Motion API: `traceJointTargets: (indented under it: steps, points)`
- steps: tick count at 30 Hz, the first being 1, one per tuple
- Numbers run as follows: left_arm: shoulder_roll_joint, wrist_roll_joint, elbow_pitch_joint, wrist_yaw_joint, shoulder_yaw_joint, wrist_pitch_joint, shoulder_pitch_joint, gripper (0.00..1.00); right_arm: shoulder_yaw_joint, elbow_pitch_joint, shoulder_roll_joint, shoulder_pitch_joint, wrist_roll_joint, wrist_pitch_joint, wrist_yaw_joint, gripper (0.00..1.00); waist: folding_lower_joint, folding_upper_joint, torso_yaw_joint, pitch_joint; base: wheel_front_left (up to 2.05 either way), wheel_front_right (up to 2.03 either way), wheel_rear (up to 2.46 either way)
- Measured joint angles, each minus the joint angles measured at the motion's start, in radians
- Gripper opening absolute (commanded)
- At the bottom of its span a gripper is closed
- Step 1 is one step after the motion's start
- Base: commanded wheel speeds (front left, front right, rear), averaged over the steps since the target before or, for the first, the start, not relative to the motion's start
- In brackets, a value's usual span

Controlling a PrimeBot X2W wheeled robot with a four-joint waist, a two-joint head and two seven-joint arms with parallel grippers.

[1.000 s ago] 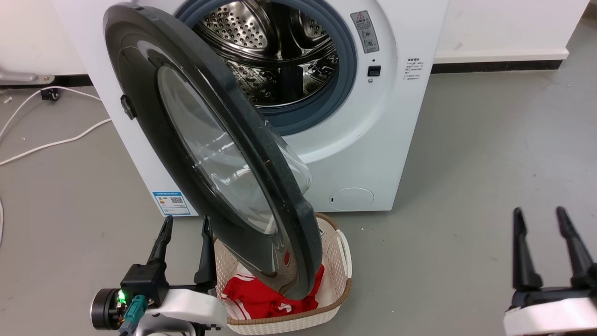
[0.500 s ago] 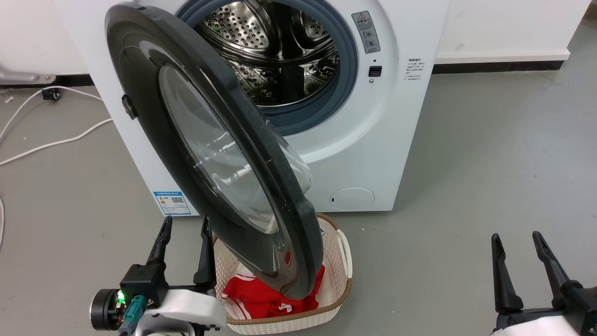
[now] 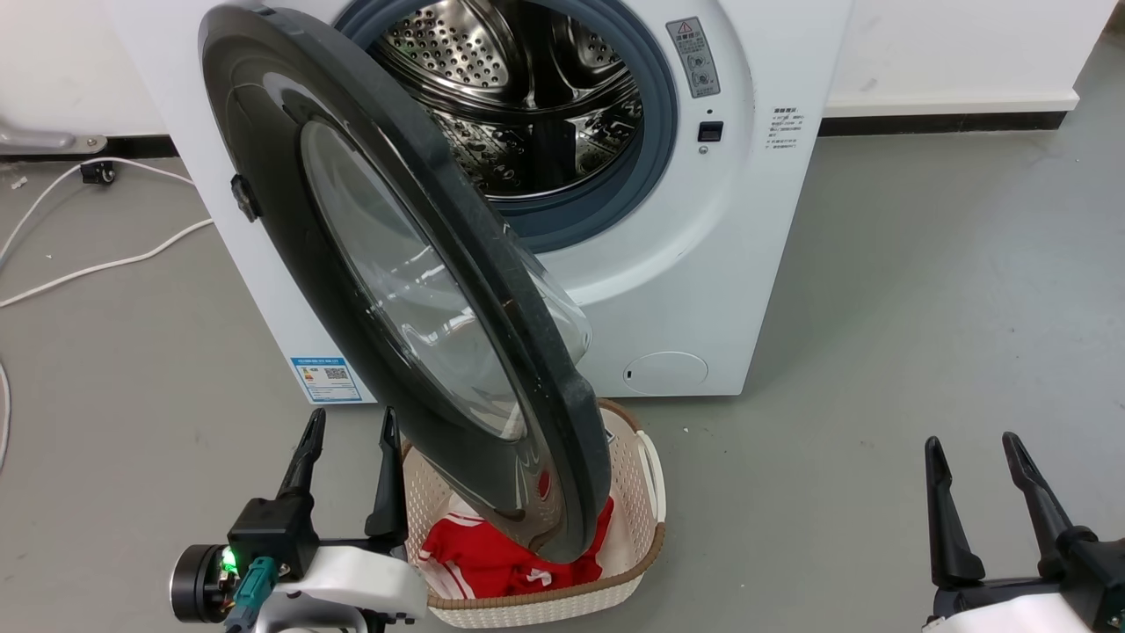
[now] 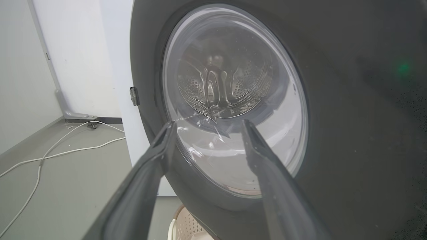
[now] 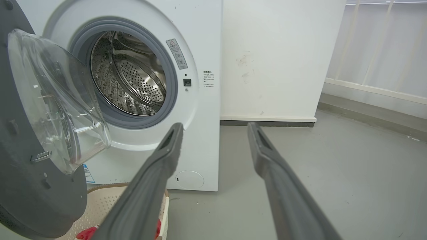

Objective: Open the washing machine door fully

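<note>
Under washing machine door (image 3: 413, 281), basket (image 3: 637, 501) w/ red garment (image 3: 475, 558); L tool (image 3: 352, 415) & R tool (image 3: 970, 441) spread, empty.

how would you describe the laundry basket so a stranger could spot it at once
Start at the white washing machine, whose round black door hangs open. On the grey floor right below the door's lower edge sits the basket. It is a cream perforated tub, brown-rimmed, holding red clothes.

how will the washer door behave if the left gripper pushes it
The washing machine door looks rigid, so it should swing on its hinge, not flex. Its glossy face may be slippery. The glass window looks fragile.
</note>
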Motion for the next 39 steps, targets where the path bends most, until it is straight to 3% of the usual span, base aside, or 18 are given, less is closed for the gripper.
traceJointTargets:
  steps: [1,2,3,4,13,20,39]
  points:
    - [0.0,0.0,0.001,-0.002,-0.001,0.0,0.0,0.88,0.0,0.0,0.0,0.0,0.0,0.0,0.0,1.0,0.0,0.0,0.0,0.0,0.0,0.0,0.0]
    - [0.0,0.0,0.001,-0.002,0.0,0.0,0.0,0.36,0.001,0.0,0.0,0.0,0.001,0.0,0.0,1.0,0.0,0.0,0.0,0.0,0.0,0.0,0.0]
    - [0.0,0.0,0.001,-0.003,-0.001,0.0,0.0,0.12,0.001,0.0,0.0,0.0,0.003,0.0,0.0,1.0,0.0,0.0,0.0,0.001,0.0,0.0,0.0]
    - [0.0,0.0,0.001,-0.003,-0.001,0.0,0.0,0.0,0.001,0.0,0.0,0.0,0.004,0.0,0.0,1.0,0.0,0.0,0.0,0.002,0.0,0.0,0.0]
    - [0.0,-0.01,-0.001,-0.012,-0.002,0.0,0.002,0.0,0.001,0.0,0.001,0.0,0.014,-0.001,0.0,1.0,0.0,0.0,-0.001,0.003,0.0,0.0,0.0]
    - [0.0,-0.02,-0.077,-0.011,0.009,0.0,-0.014,0.0,0.0,0.0,0.001,0.0,0.02,-0.001,0.0,1.0,0.0,0.0,0.003,0.0,0.0,0.0,0.0]
    - [0.001,0.064,-0.56,-0.012,0.03,0.0,-0.129,0.0,-0.001,0.001,0.001,0.005,0.021,0.0,0.0,1.0,0.0,0.0,0.007,-0.02,0.0,0.0,0.0]
